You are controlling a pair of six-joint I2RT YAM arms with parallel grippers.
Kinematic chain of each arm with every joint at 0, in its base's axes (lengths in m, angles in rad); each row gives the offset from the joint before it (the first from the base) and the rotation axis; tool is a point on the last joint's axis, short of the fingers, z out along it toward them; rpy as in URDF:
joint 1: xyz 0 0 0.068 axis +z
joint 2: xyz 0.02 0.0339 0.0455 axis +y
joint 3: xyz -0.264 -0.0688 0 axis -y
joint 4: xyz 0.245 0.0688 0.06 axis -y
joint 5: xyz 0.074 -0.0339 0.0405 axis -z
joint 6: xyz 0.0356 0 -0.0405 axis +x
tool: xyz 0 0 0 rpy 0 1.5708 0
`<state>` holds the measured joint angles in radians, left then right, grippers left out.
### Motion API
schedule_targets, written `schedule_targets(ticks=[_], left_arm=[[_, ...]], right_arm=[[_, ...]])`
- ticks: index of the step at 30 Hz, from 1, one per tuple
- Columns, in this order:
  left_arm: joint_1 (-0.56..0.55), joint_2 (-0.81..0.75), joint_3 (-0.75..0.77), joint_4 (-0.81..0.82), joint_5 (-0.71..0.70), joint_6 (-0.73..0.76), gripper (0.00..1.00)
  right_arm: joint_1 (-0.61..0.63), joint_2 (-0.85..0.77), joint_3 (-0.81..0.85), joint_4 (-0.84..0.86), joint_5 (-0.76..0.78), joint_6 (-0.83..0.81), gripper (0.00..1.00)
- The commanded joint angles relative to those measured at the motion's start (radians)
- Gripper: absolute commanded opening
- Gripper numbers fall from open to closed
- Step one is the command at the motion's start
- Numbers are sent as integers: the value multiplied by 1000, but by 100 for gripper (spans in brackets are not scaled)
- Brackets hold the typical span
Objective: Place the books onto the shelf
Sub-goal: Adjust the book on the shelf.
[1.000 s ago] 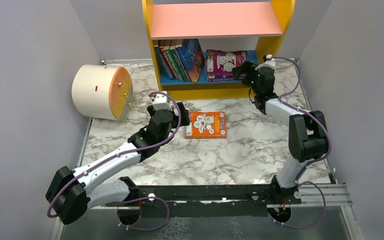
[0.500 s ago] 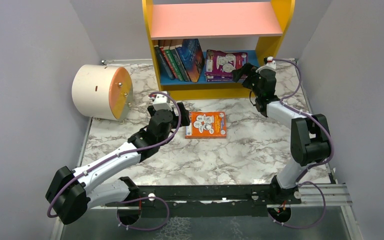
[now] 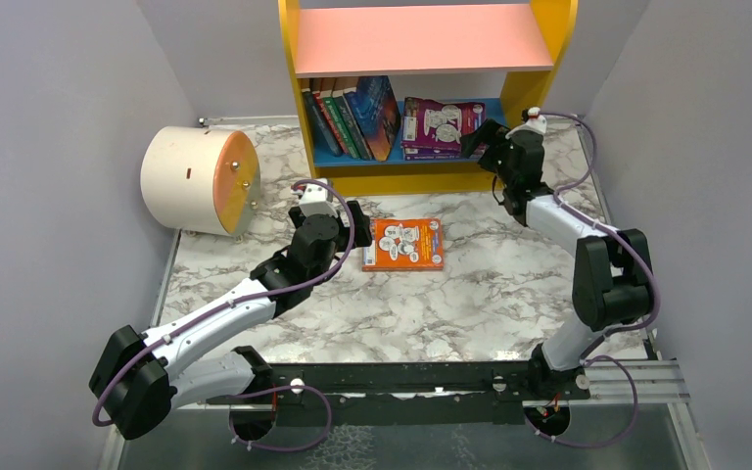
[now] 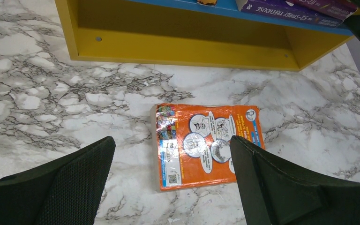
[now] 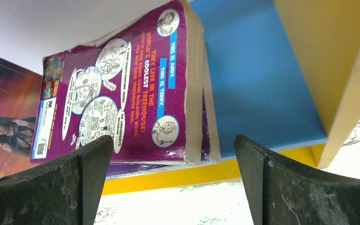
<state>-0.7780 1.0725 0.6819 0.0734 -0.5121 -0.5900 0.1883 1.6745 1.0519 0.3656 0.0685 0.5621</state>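
Overhead, the bookcase (image 3: 429, 93) stands at 12 o'clock on the marble table (image 3: 470, 294), with yellow side panels, a pink upper board (image 3: 416, 37) and a blue lower board (image 5: 258, 84). One orange paperback (image 4: 209, 145) lies flat on the marble near the middle, off the shelf, at 6 o'clock from the bookcase's yellow base. Its cover has white cartoon bubbles and a barcode strip along one edge; the print there is too small to read.

The left gripper (image 4: 171, 140) hovers at 9 o'clock from the orange paperback. Its jaws are spread wide, empty and not touching the book.

On the blue lower board, a row of upright books (image 3: 351, 117) leans at the 9 o'clock end, with dark blue, green and red spines. At the 3 o'clock end a purple paperback (image 5: 122, 93) lies flat on top of another purple volume. Its cover reads "THEY LIVE IN THE WORLD'S COOLEST TREEHOUSE!", with blue tags "THIS IS ANDY." and "THIS IS TERRY." In the left wrist view, a purple spine on the blue board reads "52-STOREY TREEHOUSE".

The right gripper (image 5: 173, 140) sits just in front of the purple stack, at its 4 o'clock. Its fingers are parted to full width and hold nothing.

A cream cylinder with an orange end (image 3: 201, 179) rests on its side at 10 o'clock on the table, well apart from the books.
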Motion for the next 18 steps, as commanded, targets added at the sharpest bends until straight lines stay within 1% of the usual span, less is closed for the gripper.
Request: schedule_targets(ticks=[1,4,10,13,18], left_arm=[[5,-8,-2,15,16,-6,88],[6,12,5,46,34,4,88],[6,65,71,135,144,63,88],[6,100,139,154,209,110,88],[6,196,294,131,288,191,88]], right_arm=[[-11,-53,38,-37,53,-30,100],[-10,-69,33,-43,53,-38,100],[-10,-103,26,-70,17,-46,100],[-10,-128,20,-87,-3,-50,100],[-10,-173,10,-122,-14,-67,100]])
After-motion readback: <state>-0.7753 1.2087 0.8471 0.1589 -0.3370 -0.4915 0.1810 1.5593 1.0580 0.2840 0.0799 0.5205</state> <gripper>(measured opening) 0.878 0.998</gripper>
